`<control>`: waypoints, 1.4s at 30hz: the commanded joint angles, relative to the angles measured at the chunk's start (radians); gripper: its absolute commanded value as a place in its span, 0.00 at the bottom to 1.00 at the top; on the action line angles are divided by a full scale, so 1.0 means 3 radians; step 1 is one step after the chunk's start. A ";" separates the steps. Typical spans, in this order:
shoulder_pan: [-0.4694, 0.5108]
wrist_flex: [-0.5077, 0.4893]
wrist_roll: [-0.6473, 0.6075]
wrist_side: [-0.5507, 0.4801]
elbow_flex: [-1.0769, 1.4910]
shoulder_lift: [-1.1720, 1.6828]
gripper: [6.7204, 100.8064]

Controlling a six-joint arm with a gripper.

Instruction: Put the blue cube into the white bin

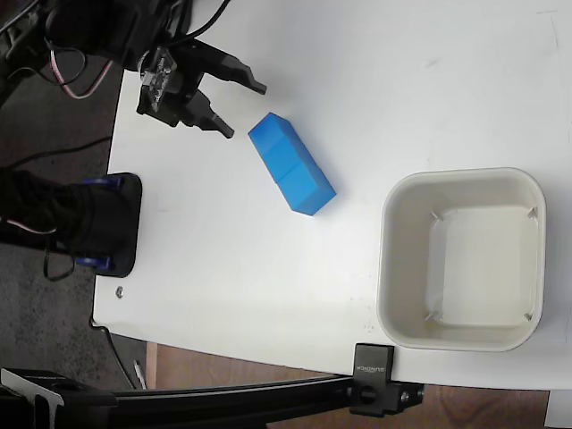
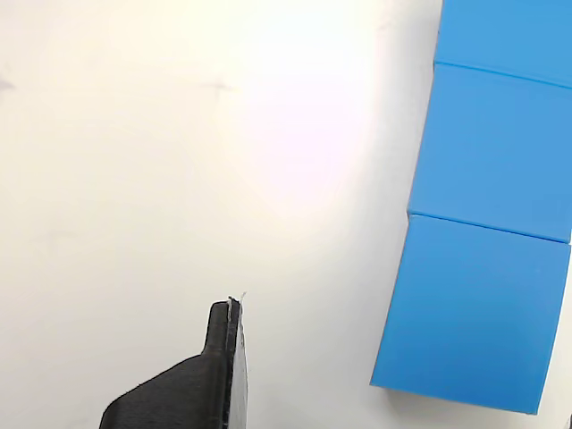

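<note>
Task not begun: gripper (image 1: 239, 109) (fingers apart, holding nothing) sits near the blue cube (image 1: 272, 139), which abuts matching cubes, well apart from the empty white bin (image 1: 391, 268).

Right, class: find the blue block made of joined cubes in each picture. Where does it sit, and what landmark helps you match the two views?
Fixed view: the blue block lies slanted on the white table, upper centre, between the gripper and the white bin.
Wrist view: the block fills the right edge, seams visible.
Shared landmark: the gripper's black finger, bottom centre in the wrist view.
</note>
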 commanded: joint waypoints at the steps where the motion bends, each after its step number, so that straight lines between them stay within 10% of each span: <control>1: 0.0056 0.0046 -0.0010 -0.0036 -0.0179 0.0112 0.99; 42: 0.0230 -0.0251 -0.0056 -0.0153 0.0051 -0.0097 0.99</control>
